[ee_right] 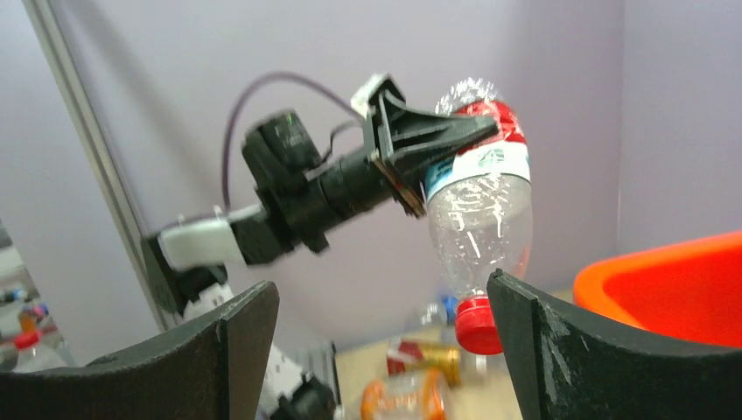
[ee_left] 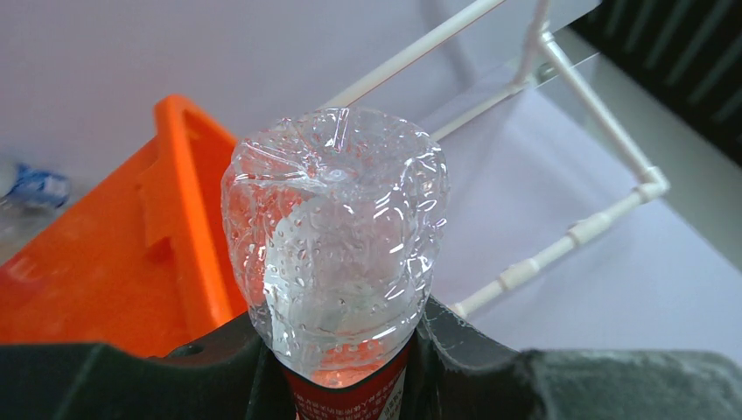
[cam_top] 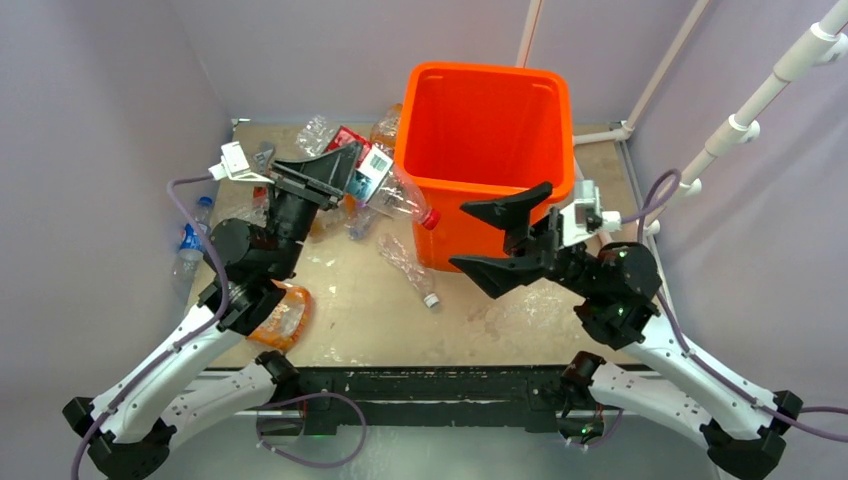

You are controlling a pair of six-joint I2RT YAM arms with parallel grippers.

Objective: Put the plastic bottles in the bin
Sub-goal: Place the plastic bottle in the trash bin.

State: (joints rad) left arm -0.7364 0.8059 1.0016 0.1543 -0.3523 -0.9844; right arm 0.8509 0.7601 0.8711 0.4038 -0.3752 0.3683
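Left gripper clamped on red-labelled bottle, held in the air, cap down, just beside bin's left wall. Right gripper spread wide, empty, at bin's near wall. Crushed clear bottle lies on table between the arms; orange-labelled bottle under left arm.

A bright orange bin is seen; the clear bottle is marked by a red-and-white label and red cap.

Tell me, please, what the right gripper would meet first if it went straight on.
Most likely the bottle in the left gripper, near its red cap: the open right gripper aims at it. Depth is unclear, so it might pass just beside it.
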